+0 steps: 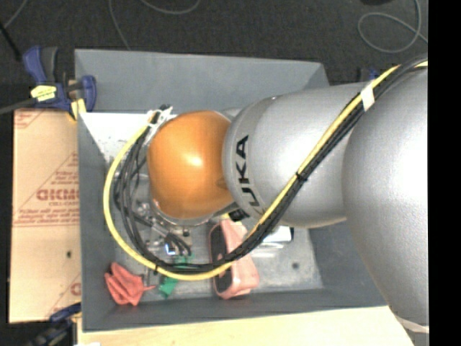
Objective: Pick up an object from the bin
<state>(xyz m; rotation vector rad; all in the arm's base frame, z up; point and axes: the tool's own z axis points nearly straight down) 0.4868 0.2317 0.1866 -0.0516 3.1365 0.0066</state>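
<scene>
My gripper's metal body point(160, 231) shows below the orange wrist cover, low over the bin's front left part. A small green thing point(167, 287) lies just in front of it on the bin floor. Left of that sits a crumpled coral-red thing point(122, 285) in the front left corner. To the gripper's right lies a long pink thing with a dark edge point(232, 267), partly crossed by the yellow cable.
A flat white thing point(278, 238) lies right of the pink one, half under the arm. The arm and its cover hide most of the bin's middle and back. Cables loop round the gripper close to the bin's left wall.
</scene>
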